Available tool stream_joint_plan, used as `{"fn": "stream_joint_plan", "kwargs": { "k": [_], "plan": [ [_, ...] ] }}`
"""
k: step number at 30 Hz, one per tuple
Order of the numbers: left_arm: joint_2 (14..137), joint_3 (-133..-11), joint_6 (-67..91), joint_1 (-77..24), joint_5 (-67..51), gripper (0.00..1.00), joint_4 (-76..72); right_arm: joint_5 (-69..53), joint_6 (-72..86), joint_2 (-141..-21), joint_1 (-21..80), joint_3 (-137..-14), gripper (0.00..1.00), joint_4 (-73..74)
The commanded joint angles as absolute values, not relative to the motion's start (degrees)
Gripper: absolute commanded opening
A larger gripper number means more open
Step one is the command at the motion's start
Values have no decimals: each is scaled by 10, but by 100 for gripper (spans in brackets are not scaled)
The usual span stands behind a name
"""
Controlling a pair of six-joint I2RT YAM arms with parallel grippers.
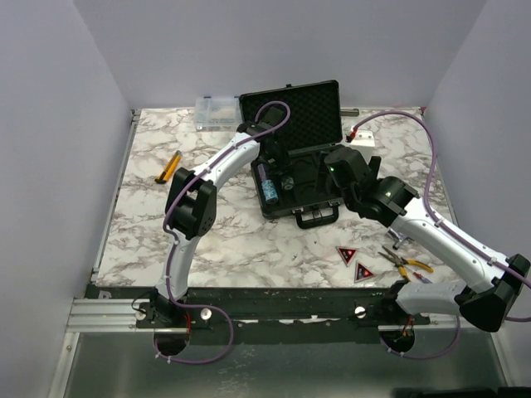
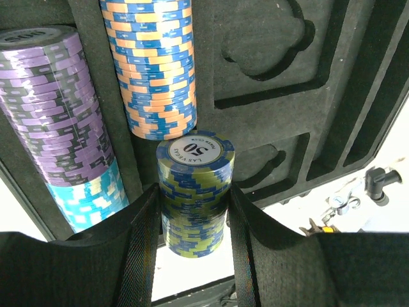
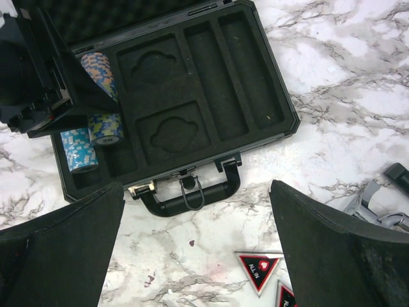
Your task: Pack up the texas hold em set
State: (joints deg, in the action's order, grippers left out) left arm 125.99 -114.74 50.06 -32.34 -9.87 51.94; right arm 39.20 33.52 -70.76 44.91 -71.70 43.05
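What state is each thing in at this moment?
briefcase: open, lid up
50 chip stack: gripped, at the tray
left gripper: shut on 50 chip stack
right gripper: open, empty
purple chip stack: lying in tray
blue-orange chip stack: lying in tray
red-black triangles: on table, unpacked

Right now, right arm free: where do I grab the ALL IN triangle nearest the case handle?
From straight above with the right gripper, open and nearly over it. The triangle lies flat on the marble table, thin, no raised part. Probably pinch one edge against the opposite corner. The left gripper is shut on a chip stack.
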Motion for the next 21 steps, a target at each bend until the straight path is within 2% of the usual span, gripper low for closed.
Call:
{"fn": "stream_joint_plan", "kwargs": {
  "k": [1, 11, 21],
  "plan": [
    [1263, -1159, 496, -320, -104, 10, 516, 411, 332, -695, 447, -710, 100, 427],
    [1249, -1129, 493, -320, -90, 11, 524, 408, 335, -699, 447, -715, 100, 429],
    [1253, -1132, 470, -322, -83, 29, 510, 404, 338, -701, 447, -715, 100, 434]
  ]
}}
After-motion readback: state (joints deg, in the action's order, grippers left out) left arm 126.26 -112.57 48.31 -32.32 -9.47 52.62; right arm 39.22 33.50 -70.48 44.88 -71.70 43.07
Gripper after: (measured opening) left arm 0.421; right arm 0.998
